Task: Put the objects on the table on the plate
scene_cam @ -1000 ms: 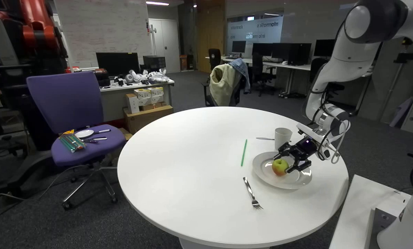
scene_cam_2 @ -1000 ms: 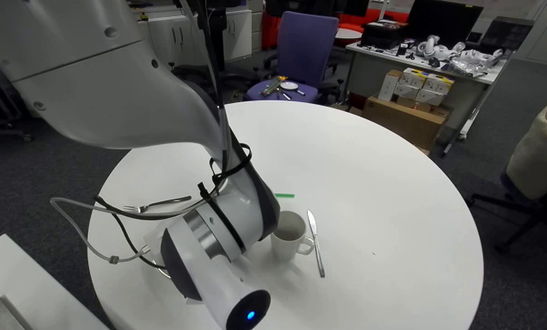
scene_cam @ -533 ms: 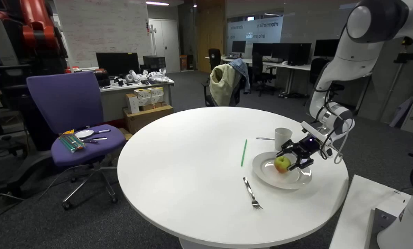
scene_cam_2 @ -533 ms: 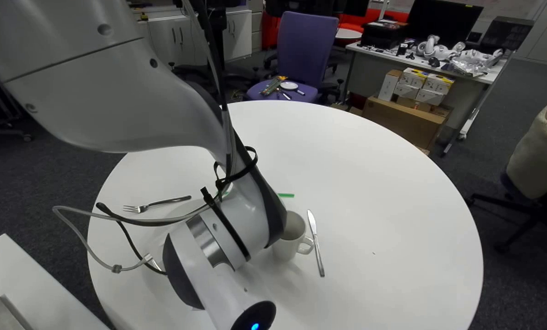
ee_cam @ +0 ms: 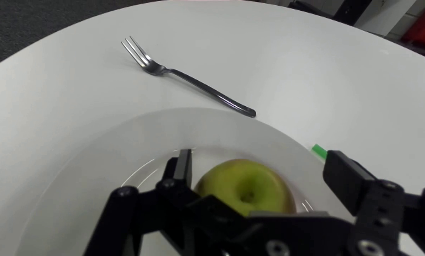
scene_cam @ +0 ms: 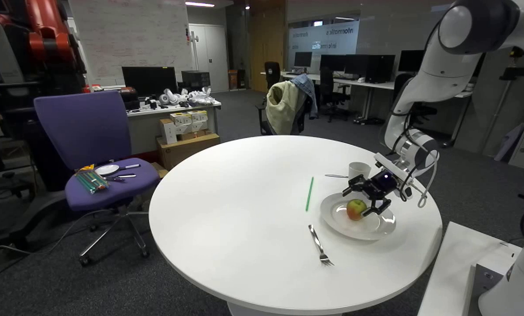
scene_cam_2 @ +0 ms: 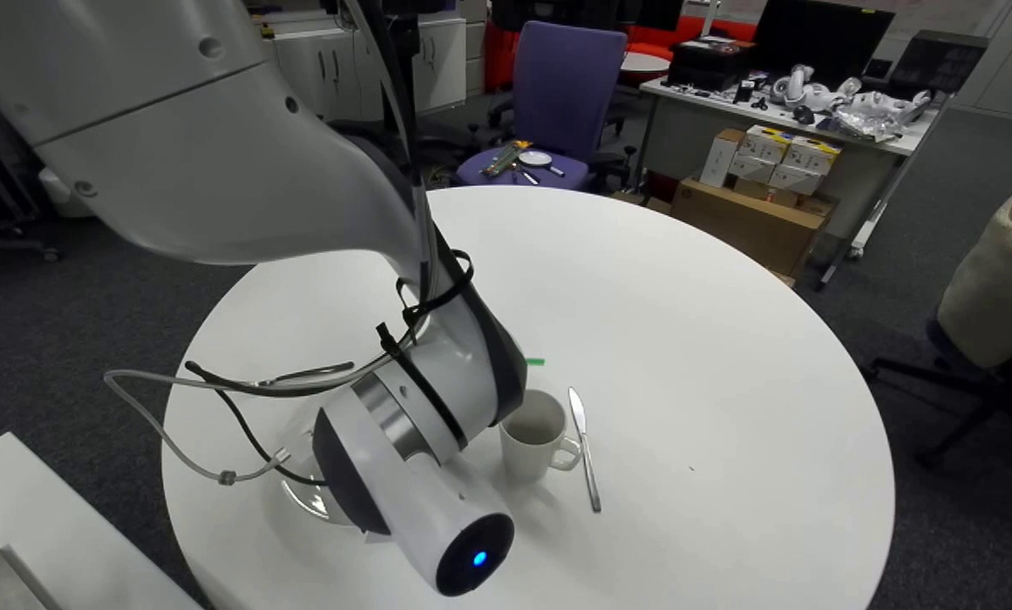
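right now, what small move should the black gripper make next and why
I'd probably raise the open black gripper straight up, clear of the green-and-red apple: the apple seems to rest on the round white plate already, not clamped between the jaws, while the silvery metal fork and thin green stick lie on the smooth white table.

Yellow-red apple [scene_cam: 356, 210] on white plate [scene_cam: 331, 220]; fork [ee_cam: 198, 84], green stick [scene_cam: 309, 194], knife [scene_cam_2: 586, 451], upright mug [scene_cam_2: 525, 457] on table [scene_cam: 235, 210].
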